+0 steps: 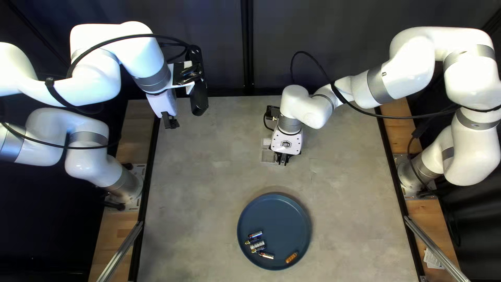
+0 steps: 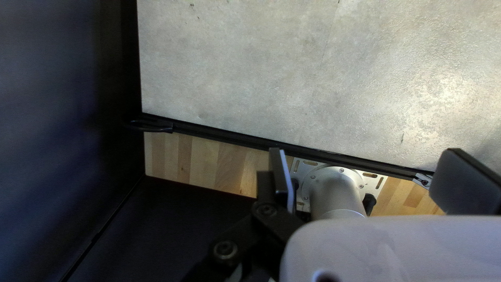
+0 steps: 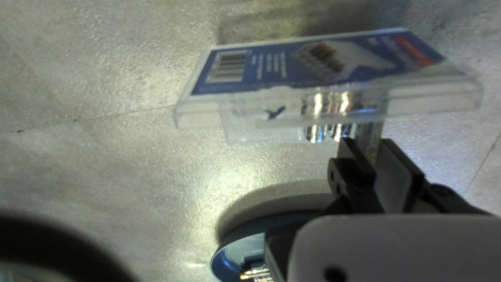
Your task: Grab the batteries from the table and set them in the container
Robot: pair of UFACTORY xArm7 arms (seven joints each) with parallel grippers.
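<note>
Left tool: apart, far left.
Right tool: clamped on a battery, at the clear container.
Blue plate: near centre, carrying loose batteries.

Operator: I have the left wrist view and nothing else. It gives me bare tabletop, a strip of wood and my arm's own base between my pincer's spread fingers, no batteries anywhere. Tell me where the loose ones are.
Observer: The loose batteries lie on the round blue plate, by the table's near edge.
Operator: Now check the container. Say whether anything is in it yet.
Observer: Yes. In the right wrist view, at least two silver batteries show through the wall of the clear plastic container.
</note>
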